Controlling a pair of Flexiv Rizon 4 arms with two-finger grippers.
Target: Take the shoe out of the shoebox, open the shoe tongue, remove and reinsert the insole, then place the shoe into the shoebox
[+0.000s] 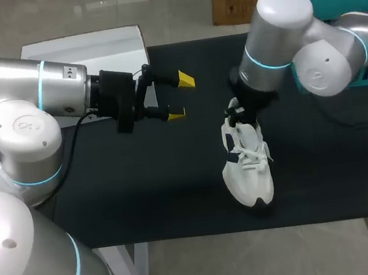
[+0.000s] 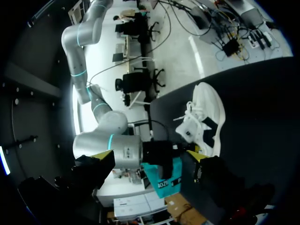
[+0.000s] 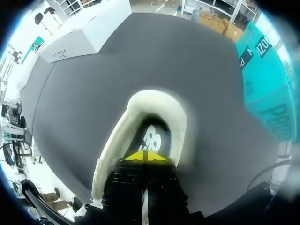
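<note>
A white shoe (image 1: 246, 163) lies on the black table (image 1: 143, 189), toe toward the front edge. My right arm comes down onto its heel end. In the right wrist view, my right gripper (image 3: 146, 156) is shut, its yellow tips together inside the shoe's padded collar (image 3: 122, 126), just over the black insole (image 3: 152, 136). It pinches nothing. My left gripper (image 1: 179, 98) hangs open above the table, left of the shoe and apart from it. From the left wrist, the shoe (image 2: 206, 119) lies ahead of the open left gripper (image 2: 151, 158).
The teal shoebox (image 1: 363, 68) stands at the right rear behind my right arm, also seen as the teal shoebox (image 3: 267, 79). A white box (image 1: 92, 45) lies at the back left, beyond the left arm.
</note>
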